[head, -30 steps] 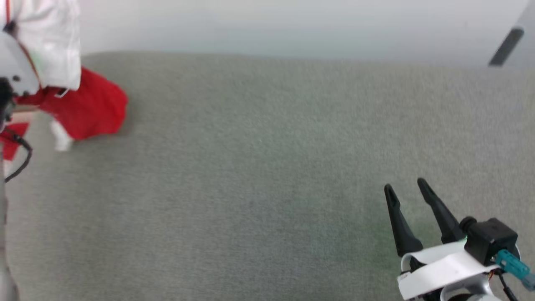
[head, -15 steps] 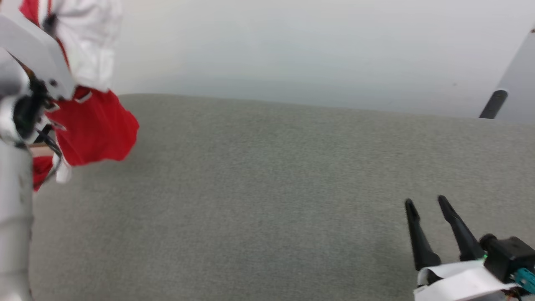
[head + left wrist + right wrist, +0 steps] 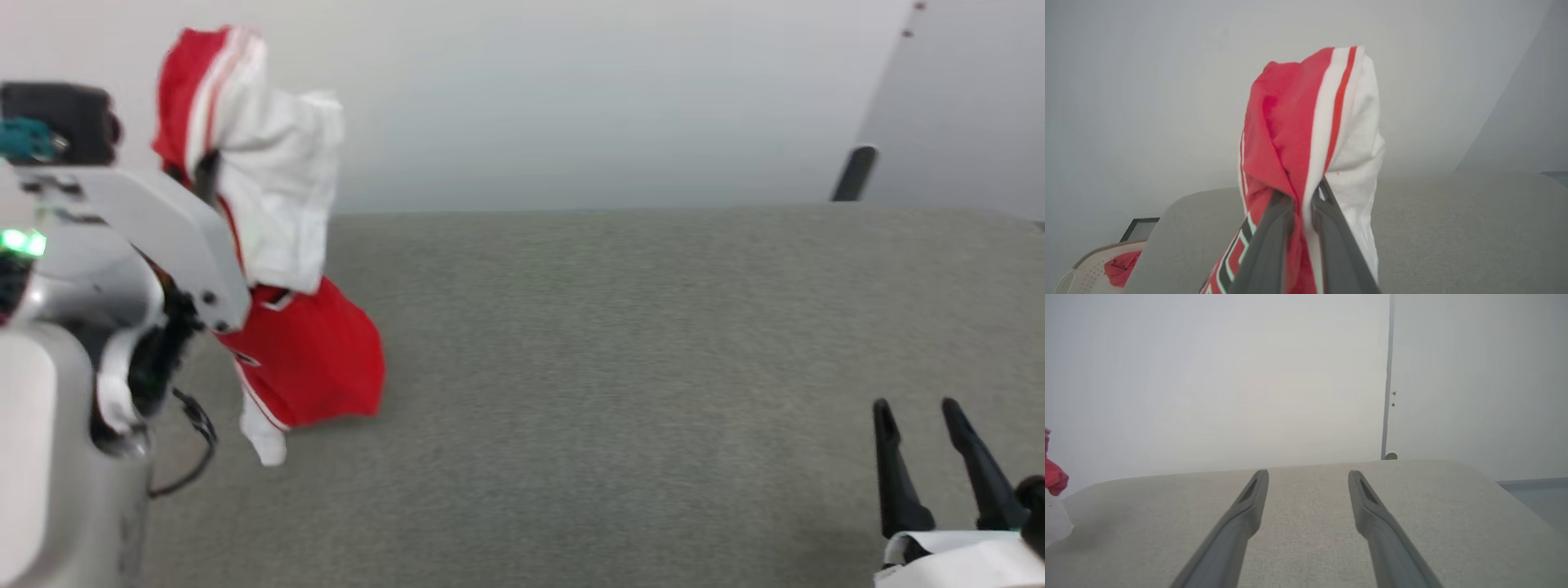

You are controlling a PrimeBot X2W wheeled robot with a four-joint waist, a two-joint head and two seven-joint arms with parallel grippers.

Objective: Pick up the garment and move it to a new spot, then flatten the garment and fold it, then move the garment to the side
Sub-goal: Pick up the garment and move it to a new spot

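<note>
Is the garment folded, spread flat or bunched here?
Bunched: the garment hangs crumpled from the left gripper, which pinches it near its striped trim.

One garment (image 3: 306, 359) held, two grippers (image 3: 1302, 192) (image 3: 914, 406).

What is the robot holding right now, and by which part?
The left gripper pinches the garment at a bunched fold by the striped trim and white sleeve. The right gripper is open, empty.
</note>
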